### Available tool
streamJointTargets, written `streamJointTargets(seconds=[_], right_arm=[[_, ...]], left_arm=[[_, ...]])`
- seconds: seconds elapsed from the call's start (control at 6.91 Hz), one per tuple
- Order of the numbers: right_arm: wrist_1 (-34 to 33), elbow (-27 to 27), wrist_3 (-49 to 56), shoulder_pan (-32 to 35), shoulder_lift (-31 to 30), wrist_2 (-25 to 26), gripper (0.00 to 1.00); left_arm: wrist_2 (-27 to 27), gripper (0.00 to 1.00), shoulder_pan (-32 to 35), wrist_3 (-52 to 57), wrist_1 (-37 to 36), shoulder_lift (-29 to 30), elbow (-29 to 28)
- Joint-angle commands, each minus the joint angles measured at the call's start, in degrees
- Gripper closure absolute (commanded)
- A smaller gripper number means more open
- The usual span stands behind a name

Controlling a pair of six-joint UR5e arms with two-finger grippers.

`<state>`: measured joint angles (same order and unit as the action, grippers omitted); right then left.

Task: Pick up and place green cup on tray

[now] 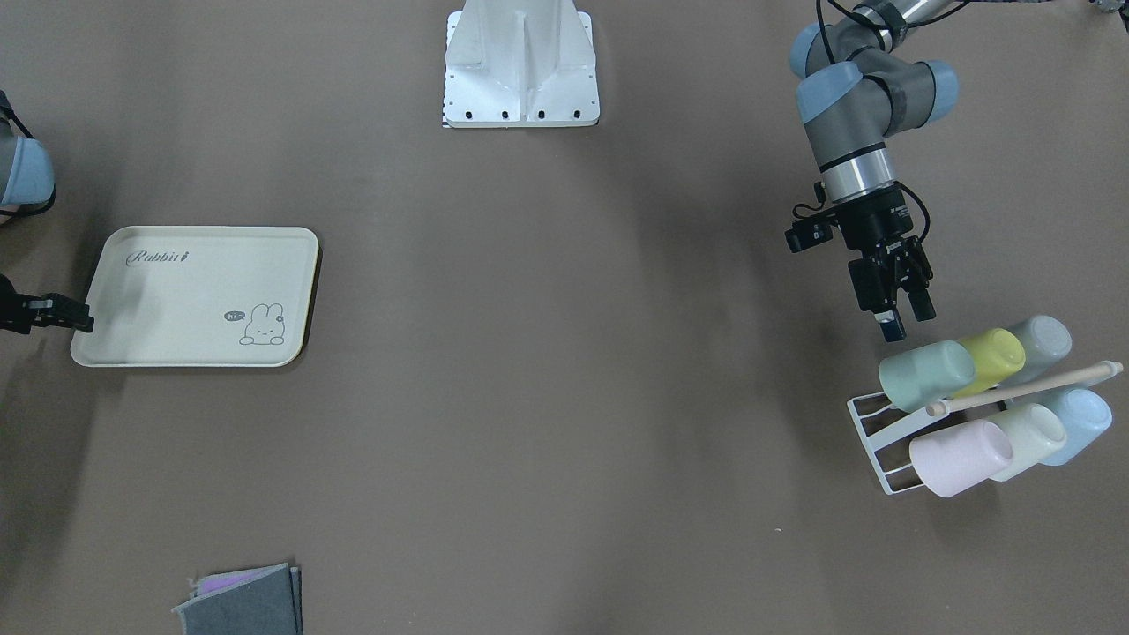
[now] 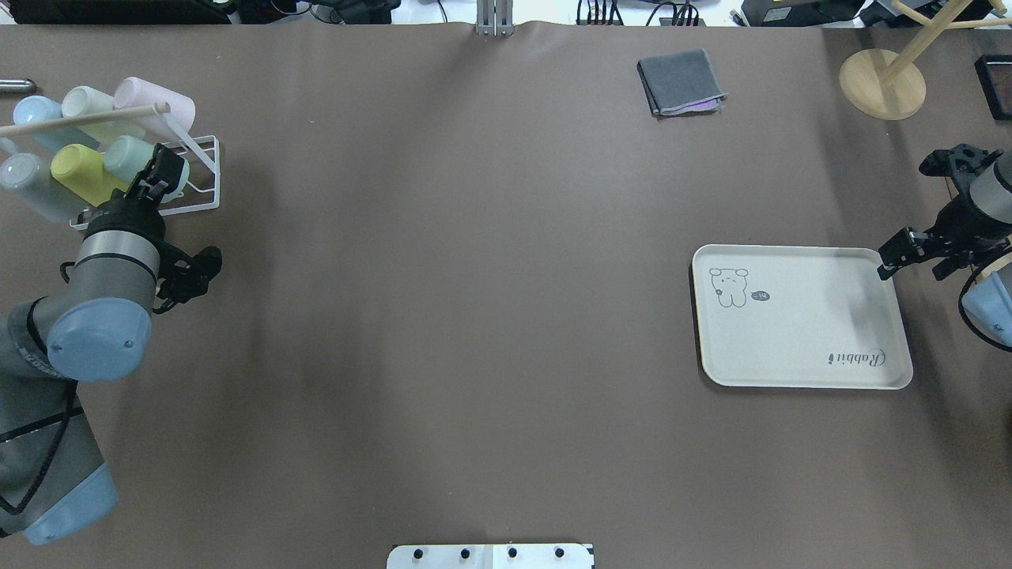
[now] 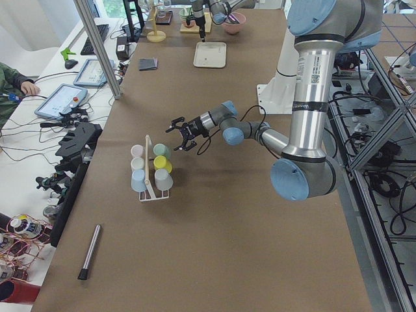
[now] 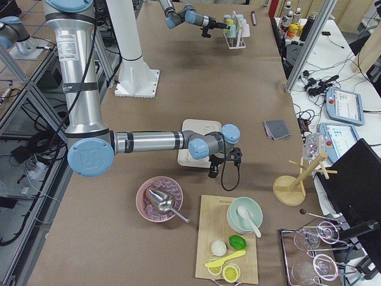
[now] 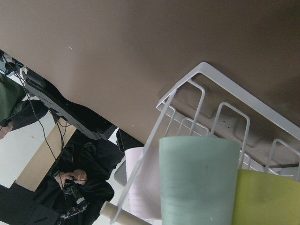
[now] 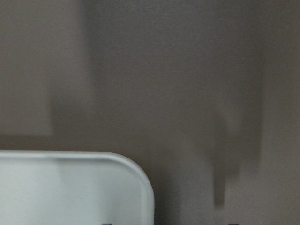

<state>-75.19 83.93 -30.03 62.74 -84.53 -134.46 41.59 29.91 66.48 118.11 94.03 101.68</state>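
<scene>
The green cup [image 1: 926, 375] lies tilted on a white wire rack [image 1: 871, 432] among other pastel cups. It also shows in the overhead view [image 2: 126, 156] and in the lower middle of the left wrist view [image 5: 197, 183]. My left gripper [image 1: 907, 319] is open and empty, just short of the cup's base and apart from it; in the overhead view [image 2: 168, 170] it overlaps the cup. The cream tray [image 1: 176, 309] lies flat and bare at the other end of the table [image 2: 798, 340]. My right gripper [image 2: 889, 265] hovers at the tray's edge, open and empty.
On the rack are yellow [image 1: 997, 357], grey [image 1: 1045, 339], pink [image 1: 961, 459], whitish [image 1: 1028, 437] and blue [image 1: 1080, 423] cups under a wooden rod [image 1: 1023, 388]. A folded grey cloth [image 2: 680, 83] and a wooden stand [image 2: 881, 83] sit at the far edge.
</scene>
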Motion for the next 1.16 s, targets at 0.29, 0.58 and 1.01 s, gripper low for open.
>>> streamJointTargets(seconds=[0.29, 0.58, 1.01], right_arm=[[0.5, -0.3, -1.7, -0.9, 0.2, 0.0, 0.32], [0.5, -0.2, -1.7, -1.0, 0.2, 0.0, 0.44], [0.5, -0.3, -1.7, -1.2, 0.5, -0.2, 0.72]], left_arm=[[-2.0, 0.01, -0.7, -0.1, 7.8, 0.5, -7.5], [-2.0, 0.01, -0.9, -0.1, 7.9, 1.0, -8.3], [-2.0, 0.01, -0.9, 0.0, 7.9, 1.9, -9.0]])
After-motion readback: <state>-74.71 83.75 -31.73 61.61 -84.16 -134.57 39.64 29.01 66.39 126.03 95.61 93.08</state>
